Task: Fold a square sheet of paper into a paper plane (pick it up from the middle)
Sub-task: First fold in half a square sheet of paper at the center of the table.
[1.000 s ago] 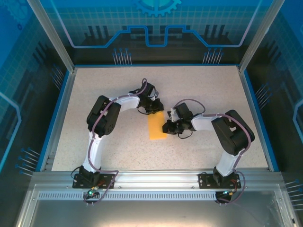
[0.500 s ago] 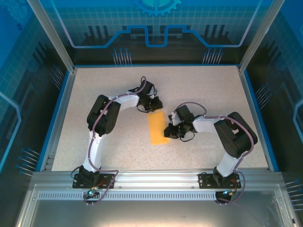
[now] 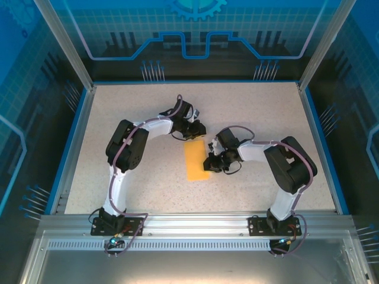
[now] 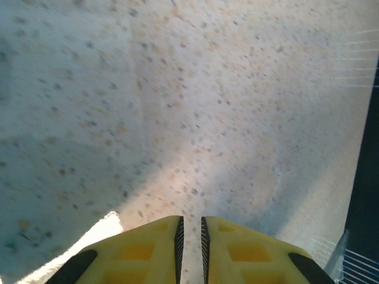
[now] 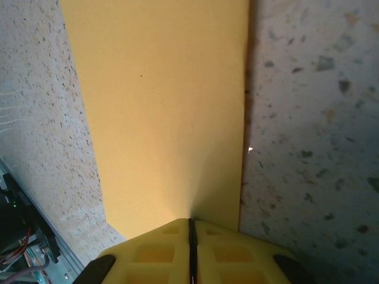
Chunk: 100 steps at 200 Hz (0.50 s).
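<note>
so the paper (image 3: pixel 197 160) is a plain orange-yellow sheet folded down to a narrow rectangle, lying pretty much flat on the speckled tabletop (image 3: pixel 266 112) around the middle of the overhead frame, long side running top to bottom

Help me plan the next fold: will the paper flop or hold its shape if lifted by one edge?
The paper looks thin and lies flat on the table, so it would likely droop from one edge. Its narrow rectangle, perhaps doubled, may stiffen it slightly. Being light on a smooth top, it could slide when pushed.
</note>
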Tool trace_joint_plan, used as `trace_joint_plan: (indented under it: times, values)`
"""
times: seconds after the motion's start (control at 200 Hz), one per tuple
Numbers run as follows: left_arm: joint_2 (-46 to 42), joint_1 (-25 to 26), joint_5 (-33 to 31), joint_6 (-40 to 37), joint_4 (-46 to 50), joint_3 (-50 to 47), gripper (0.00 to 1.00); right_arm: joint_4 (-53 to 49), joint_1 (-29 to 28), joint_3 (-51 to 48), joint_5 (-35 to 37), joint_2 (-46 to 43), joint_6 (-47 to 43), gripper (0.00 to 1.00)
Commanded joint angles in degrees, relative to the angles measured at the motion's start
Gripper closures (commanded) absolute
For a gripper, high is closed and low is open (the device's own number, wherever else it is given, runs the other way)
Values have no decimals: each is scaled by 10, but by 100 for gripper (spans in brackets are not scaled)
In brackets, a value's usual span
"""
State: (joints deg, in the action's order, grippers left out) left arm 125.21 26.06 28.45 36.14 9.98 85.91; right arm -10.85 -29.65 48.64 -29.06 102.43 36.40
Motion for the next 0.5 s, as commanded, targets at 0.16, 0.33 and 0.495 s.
trace_joint_plan:
  times: [0.16, 0.33, 0.495]
  values:
    - [-4, 14, 24, 15, -14, -35, 84, -49, -12, -1, 38, 40, -13, 90]
    - [2, 14, -18, -11, 18, -31, 84, -50, -12, 0, 39, 42, -15, 90]
    - [18, 12, -48, -29, 32, -34, 84, -51, -12, -4, 37, 38, -16, 90]
